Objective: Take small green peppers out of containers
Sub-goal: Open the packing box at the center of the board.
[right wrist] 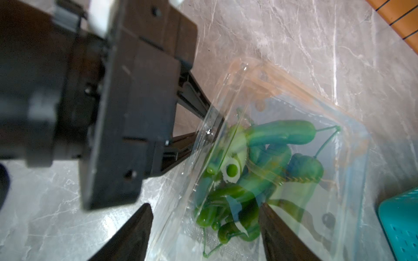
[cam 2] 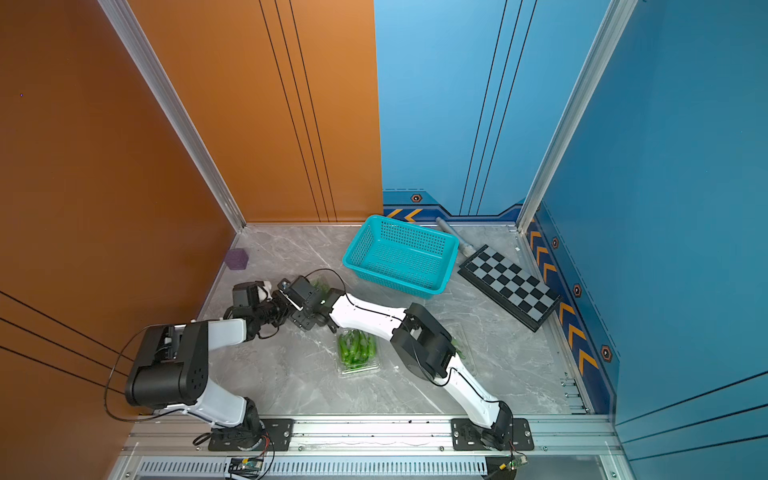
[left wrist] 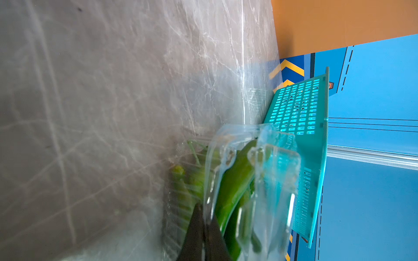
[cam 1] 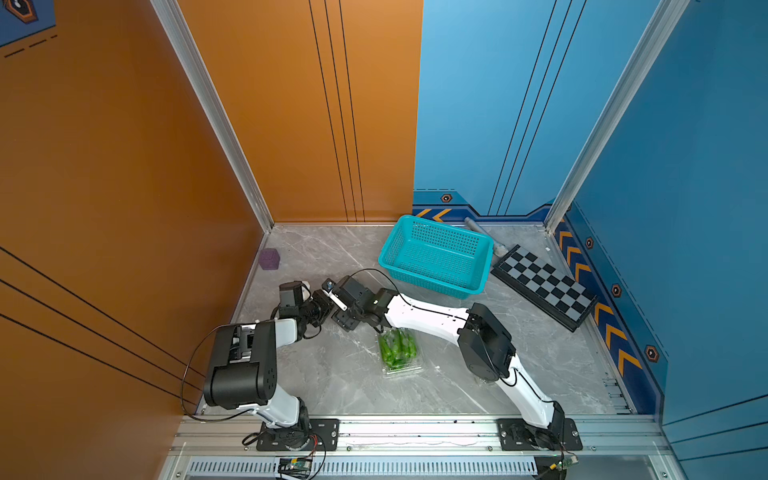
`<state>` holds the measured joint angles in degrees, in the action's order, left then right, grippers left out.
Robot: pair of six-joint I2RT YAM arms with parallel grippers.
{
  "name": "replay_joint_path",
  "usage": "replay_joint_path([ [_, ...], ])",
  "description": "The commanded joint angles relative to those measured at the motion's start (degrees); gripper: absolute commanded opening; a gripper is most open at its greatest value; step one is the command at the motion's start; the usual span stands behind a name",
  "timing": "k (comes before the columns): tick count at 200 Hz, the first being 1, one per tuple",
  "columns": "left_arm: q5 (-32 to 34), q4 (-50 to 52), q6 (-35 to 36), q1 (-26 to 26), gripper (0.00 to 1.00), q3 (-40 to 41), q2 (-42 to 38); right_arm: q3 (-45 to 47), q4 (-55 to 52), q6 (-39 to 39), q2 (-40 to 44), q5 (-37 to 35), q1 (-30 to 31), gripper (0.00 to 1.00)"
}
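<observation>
Your left gripper (right wrist: 211, 128) is closed tight, its fingers pinching the rim of a clear clamshell container (right wrist: 282, 95). That container is at about 10 o'clock from the centre of the table (cam 1: 332, 374), where your two arms meet. Your right gripper (right wrist: 205, 205) stands wide apart, one finger outside the container's edge and the other across its clear plastic. You cannot tell whether either finger touches it.

Inside lie the small green peppers (right wrist: 280, 133): glossy, curved and tapered, with thin wiry stems, heaped too closely to count. The plastic is thin, shiny and see-through, with rounded corners.

You have three such containers. The second container (cam 1: 405, 372) lies at the table's centre, packed with green peppers. The third container (cam 2: 464, 338) is at 3 o'clock from it, mostly hidden beneath the right arm's elbow, with a little green showing.

One teal basket (cam 1: 436, 257), rectangular and perforated, stands at 1 o'clock. One checkered board (cam 1: 544, 286), black-framed and flat, lies just beside it at 2 o'clock. One purple cube (cam 1: 269, 259) sits at 10 o'clock by the orange wall. The table is grey marble-patterned with pale veins.
</observation>
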<state>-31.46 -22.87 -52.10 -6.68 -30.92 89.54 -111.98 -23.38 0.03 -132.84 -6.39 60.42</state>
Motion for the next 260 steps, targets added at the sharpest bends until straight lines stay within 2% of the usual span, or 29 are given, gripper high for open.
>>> replay_joint_path([
  [1, 0.2, 0.6, -0.3, 0.2, 0.0, 1.1, -0.6, -0.5, -1.5, 1.0, -2.0, -2.0, -0.2, 0.73],
  [37, -0.2, 0.6, -0.5, -0.1, 0.0, 1.2, -0.8, -0.2, -1.4, 0.0, -3.0, -5.1, -0.5, 0.72],
  [86, -0.4, 0.5, -0.5, -0.5, 0.0, 1.4, -0.9, 0.5, -1.3, -1.2, -4.4, -9.1, -0.3, 0.64],
  [140, -0.7, 0.6, -0.2, -1.2, 0.0, 1.7, -0.5, 2.5, -1.0, -2.7, -3.4, -12.8, -0.5, 0.46],
  [196, -0.5, 0.6, 0.3, -2.4, 0.0, 2.3, 0.1, 6.4, -0.6, -4.9, -1.1, -15.7, -0.7, 0.18],
  [227, -0.8, 0.6, 0.5, -2.4, 0.0, 2.1, 0.7, 7.6, -0.8, -2.7, 1.5, -10.1, -2.3, 0.11],
  [260, -0.5, 0.6, 0.7, -2.5, 0.0, 2.3, 0.6, 7.0, -3.7, -0.4, 3.9, -2.9, -4.6, 0.09],
])
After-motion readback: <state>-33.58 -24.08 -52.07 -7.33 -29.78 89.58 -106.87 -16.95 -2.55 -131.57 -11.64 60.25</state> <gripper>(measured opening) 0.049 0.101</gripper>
